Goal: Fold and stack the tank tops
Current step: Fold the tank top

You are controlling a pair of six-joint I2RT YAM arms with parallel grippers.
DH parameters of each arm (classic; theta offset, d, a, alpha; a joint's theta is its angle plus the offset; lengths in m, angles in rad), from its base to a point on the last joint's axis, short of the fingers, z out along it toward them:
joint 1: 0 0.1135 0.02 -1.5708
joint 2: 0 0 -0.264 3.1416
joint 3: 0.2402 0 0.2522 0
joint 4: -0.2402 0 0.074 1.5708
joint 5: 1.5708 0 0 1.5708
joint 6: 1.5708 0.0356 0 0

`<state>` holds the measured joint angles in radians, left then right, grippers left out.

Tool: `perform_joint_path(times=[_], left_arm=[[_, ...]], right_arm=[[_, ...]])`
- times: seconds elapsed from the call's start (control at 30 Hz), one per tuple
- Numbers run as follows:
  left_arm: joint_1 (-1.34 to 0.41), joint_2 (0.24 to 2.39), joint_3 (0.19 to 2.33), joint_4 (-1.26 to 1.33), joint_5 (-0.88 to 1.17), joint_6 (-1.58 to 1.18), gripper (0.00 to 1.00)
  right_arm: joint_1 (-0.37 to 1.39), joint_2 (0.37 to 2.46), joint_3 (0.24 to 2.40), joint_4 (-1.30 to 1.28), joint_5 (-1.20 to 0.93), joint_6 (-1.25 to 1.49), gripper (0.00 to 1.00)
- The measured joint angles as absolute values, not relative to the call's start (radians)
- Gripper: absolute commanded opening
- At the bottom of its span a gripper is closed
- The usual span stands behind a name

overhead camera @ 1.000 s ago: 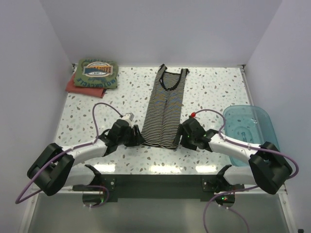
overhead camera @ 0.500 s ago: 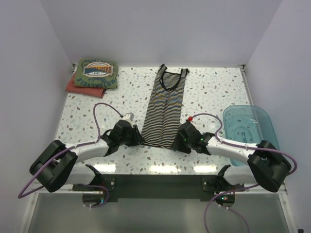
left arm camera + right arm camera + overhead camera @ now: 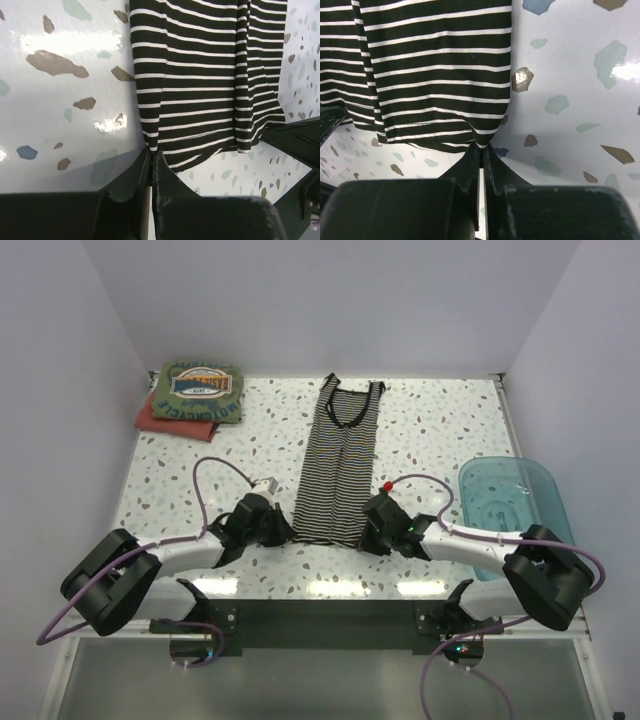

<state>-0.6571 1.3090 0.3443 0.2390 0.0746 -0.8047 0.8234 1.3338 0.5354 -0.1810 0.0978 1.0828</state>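
Your left tool point(image 3: 151, 152) has its two black fingers point(image 3: 127, 177) drawn together with only a thin slit between them. The near left corner of the striped tank top point(image 3: 200, 75) is pinched at their tips, right where the hem meets the side edge. Your right tool point(image 3: 482, 147) mirrors it: its fingers point(image 3: 502, 172) are closed tight on the near right corner of the same hem, and the cloth comes to a small point where they bite. Both tools sit low on the speckled surface point(image 3: 440, 430), one at each near corner of the top and facing inward toward each other across the hem. From the left wrist you can see the other tool as a dark shape just past the hem's far corner. The striped top lies flat and lengthwise between the two arms, its hem toward the arm bases and its dark-trimmed neckline and straps at the far end. It looks narrow and long, and a lengthwise fold line shows in the cloth in both wrist views. Well off to the far left of the striped top, the olive green tank top point(image 3: 198, 390) lies folded with its printed graphic facing up. It rests on a folded red tank top point(image 3: 158, 422), whose edge sticks out beneath it. To the right of the striped top, apart from it, the blue see-through basket point(image 3: 520, 510) sits at the surface's edge, beyond your right arm.
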Motion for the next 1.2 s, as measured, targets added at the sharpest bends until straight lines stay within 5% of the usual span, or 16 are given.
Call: perform_joint_path(times=[0.57,1.2], left_arm=[[-1.083,0.951,0.205,-0.031,-0.050,-1.110,0.00],[-1.096,0.970,0.466,-0.282,-0.231,-1.142,0.00]], right_arm=[[1.298,1.084,0.486,-0.564,0.296,1.251,0.00],[1.301,1.128,0.753,-0.788,0.489,1.279,0.00]])
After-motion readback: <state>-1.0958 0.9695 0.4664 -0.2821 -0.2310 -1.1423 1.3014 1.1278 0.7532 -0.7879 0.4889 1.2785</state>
